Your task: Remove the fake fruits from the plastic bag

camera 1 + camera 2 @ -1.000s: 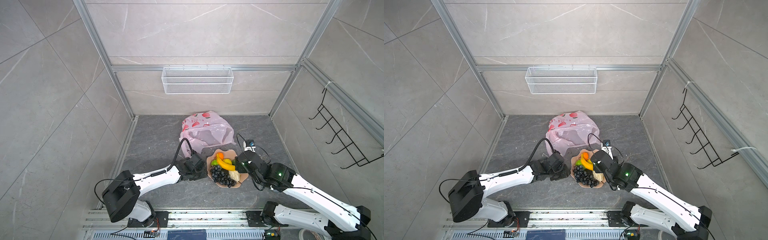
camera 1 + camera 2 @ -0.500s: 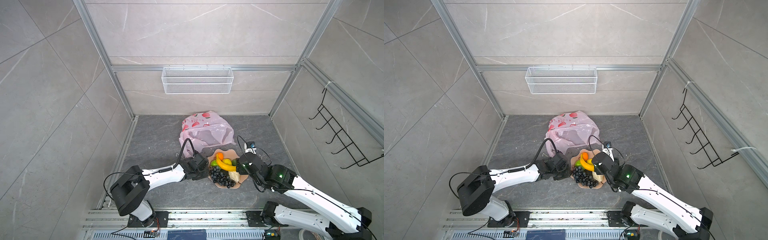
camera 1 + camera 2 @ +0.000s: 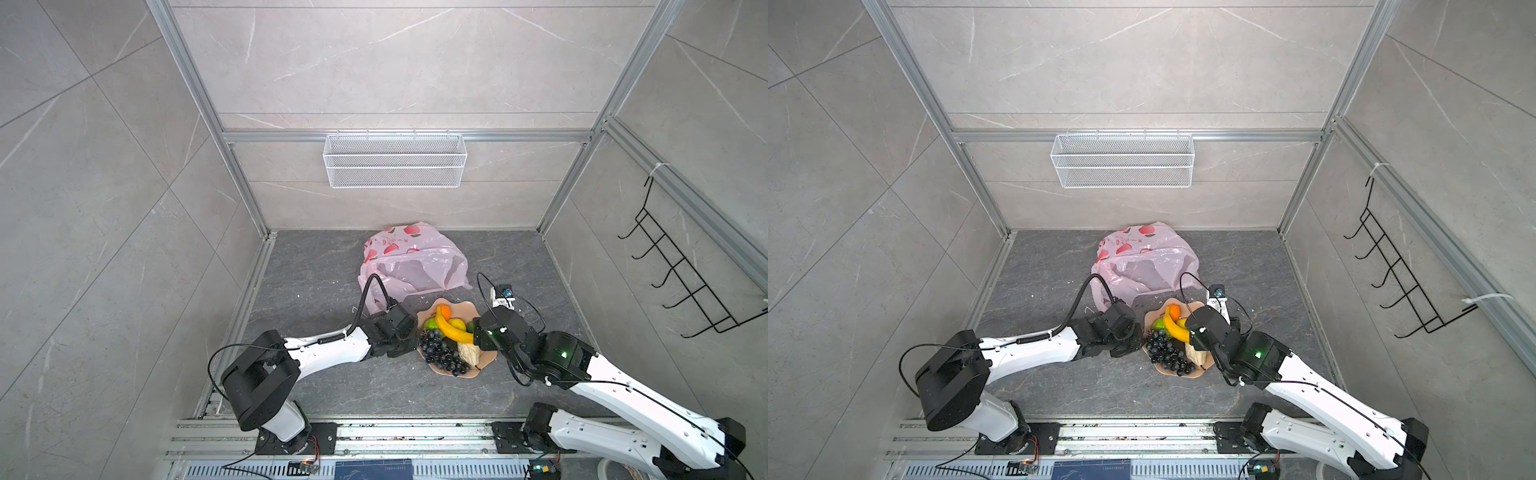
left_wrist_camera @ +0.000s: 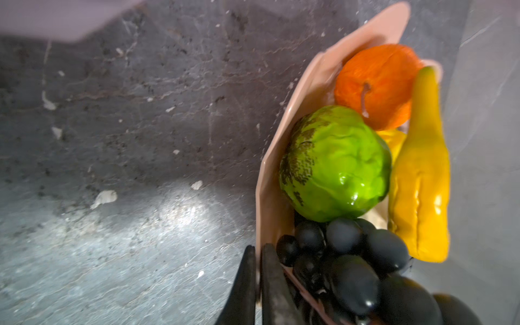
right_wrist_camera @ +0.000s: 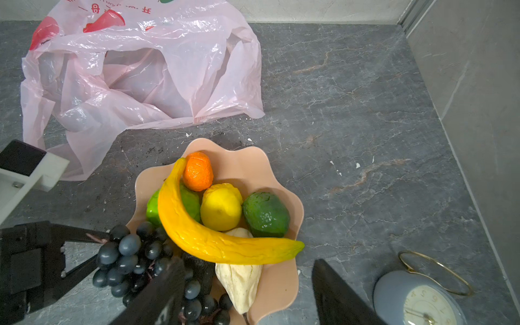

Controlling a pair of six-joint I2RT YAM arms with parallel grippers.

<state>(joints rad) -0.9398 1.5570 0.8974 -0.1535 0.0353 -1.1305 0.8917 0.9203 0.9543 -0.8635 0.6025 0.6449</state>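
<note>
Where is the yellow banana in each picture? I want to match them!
Top view: banana on the peach plate, lower middle.
Top view: banana, same plate, same spot.
Left wrist: banana beside the shiny green fruit.
Right wrist: banana curving across the fruit pile.
Shared landmark: the orange sits by its tip in every view.

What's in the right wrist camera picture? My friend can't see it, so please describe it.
A peach scalloped plate holds a yellow banana, an orange, a lemon, green fruits and dark grapes, all fake. The right gripper hangs open over it, and a crumpled pink plastic bag lies on the grey floor beyond.
</note>
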